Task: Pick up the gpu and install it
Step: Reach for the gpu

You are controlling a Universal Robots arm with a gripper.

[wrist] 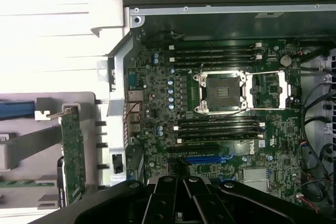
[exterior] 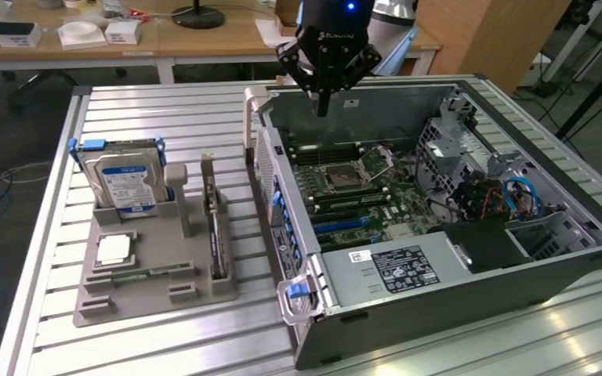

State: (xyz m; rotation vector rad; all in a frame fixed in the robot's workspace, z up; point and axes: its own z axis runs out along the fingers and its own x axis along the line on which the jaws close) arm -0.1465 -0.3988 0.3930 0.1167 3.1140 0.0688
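Slatted metal table (exterior: 154, 110) carries everything, office desks behind. Open computer case (exterior: 469, 290) on exterior view's right, motherboard (exterior: 385, 196) exposed. Grey holder (exterior: 144, 301) beside case on exterior view's left, hard drive (exterior: 123, 184) upright in it. gpu (exterior: 213, 235) stands on edge in holder slot, untouched. Gripper (exterior: 323, 108) hangs above case's far edge, well apart from gpu, fingers pressed together, holding nothing.

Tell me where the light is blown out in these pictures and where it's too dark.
Wrist view: the table beside the computer case is washed out to white, the motherboard is evenly lit, the claw is a dark silhouette. Exterior view: bright reflections streak the table at the exterior view's lower right; the gpu stands in soft, even light.
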